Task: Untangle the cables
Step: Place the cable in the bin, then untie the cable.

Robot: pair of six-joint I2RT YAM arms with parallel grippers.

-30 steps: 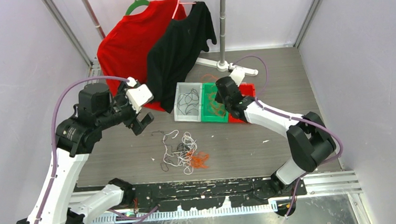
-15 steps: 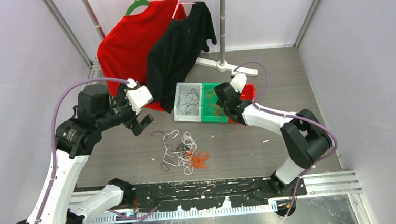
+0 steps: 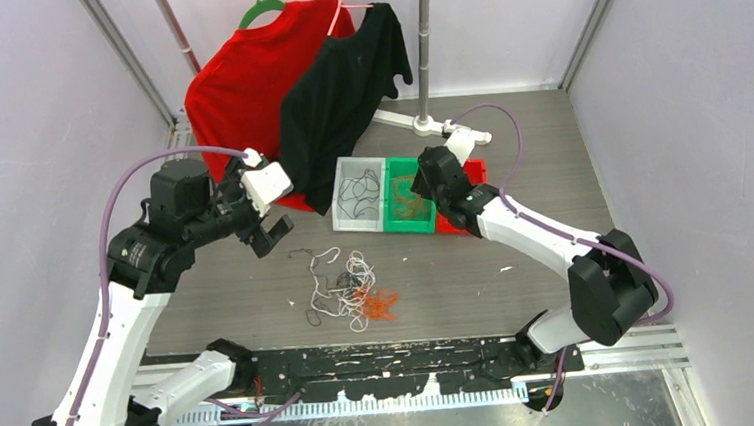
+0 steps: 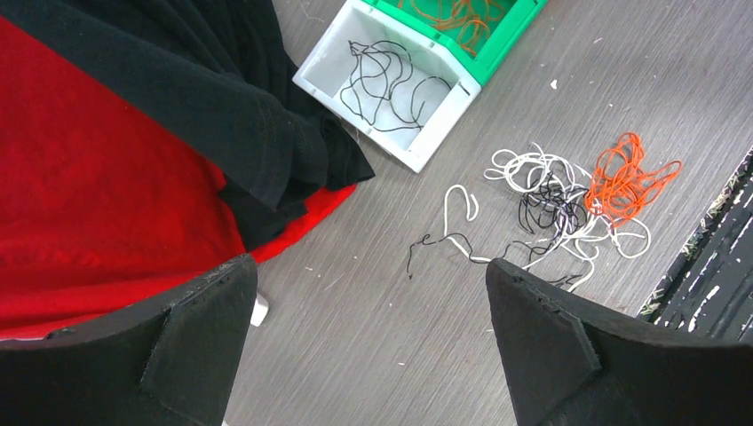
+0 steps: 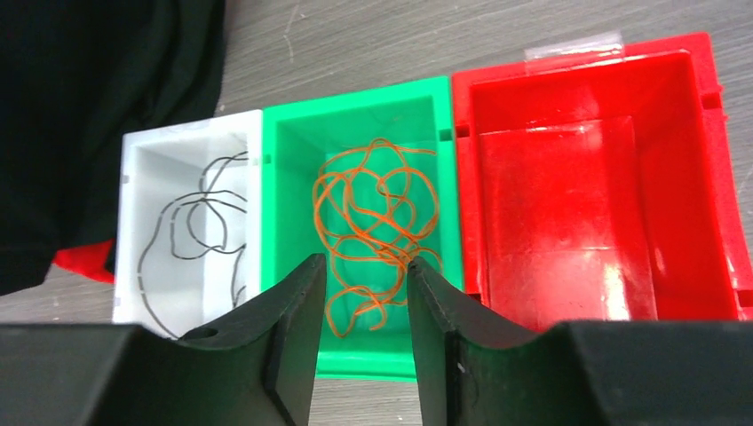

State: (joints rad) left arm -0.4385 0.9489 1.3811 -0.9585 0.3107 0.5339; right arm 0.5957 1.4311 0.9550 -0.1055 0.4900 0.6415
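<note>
When read from the near edge outward, begin with the tangle of cables (image 3: 351, 293), lying loose on the table (image 3: 537, 262), with white, black and orange cords interlaced. Judge it very light, limp and without spring: apt to drag neighbouring cords along when lifted and to slip from a shallow pinch. Take hold at a free outlying part, such as the black tail (image 4: 448, 238) or the orange loops (image 4: 626, 177) at the heap's edge, rather than at the knotted middle. Next, note the left end effector (image 4: 373, 346) above the table, jaws wide apart, gripping nothing. Farthest, note the right end effector (image 5: 360, 328) over the green bin (image 5: 355, 93), fingers narrowly parted and unladen; see orange cable (image 5: 373, 222) lying in that bin, black cable (image 5: 191, 222) in the white bin (image 5: 129, 248) beside it, and the red bin (image 5: 586, 177) on the other side.
</note>
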